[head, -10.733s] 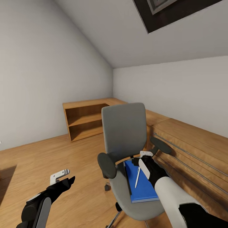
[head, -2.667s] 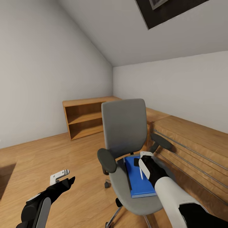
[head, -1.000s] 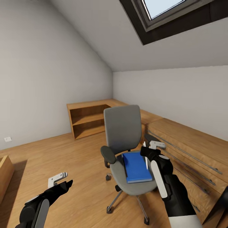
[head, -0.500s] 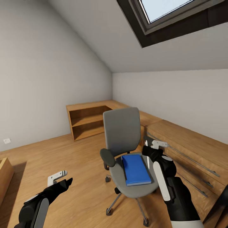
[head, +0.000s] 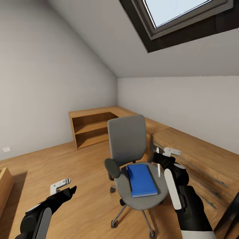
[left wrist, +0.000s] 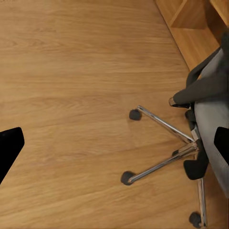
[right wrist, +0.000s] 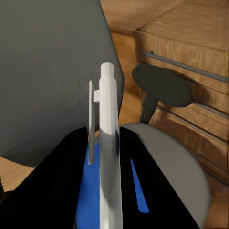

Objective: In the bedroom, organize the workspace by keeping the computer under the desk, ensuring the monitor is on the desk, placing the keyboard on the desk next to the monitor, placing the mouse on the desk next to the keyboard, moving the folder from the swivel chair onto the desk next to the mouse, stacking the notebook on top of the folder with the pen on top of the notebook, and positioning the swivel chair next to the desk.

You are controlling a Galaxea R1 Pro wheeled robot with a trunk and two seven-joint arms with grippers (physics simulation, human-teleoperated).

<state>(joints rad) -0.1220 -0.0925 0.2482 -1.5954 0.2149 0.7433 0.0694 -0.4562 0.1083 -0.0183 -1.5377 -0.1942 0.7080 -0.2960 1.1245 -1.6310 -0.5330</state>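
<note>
Pen (right wrist: 109, 157) pinched upright in right gripper (head: 158, 156), just off the chair's (head: 129, 146) right edge. Folder (head: 142, 180) flat mid-seat. Left gripper (head: 64, 187) spread wide, empty, low over floor. Thin, smooth barrel: liable to slip or twist during travel.

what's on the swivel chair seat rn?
The folder lies flat on the swivel chair seat, nothing on top. A dark edge along its left side may be the notebook underneath, mostly covered.

Pale grey walls, sloped ceiling with dark-framed skylight (head: 186, 20), wood floor (head: 49, 166), low light-wood shelving (head: 89, 127).
</note>
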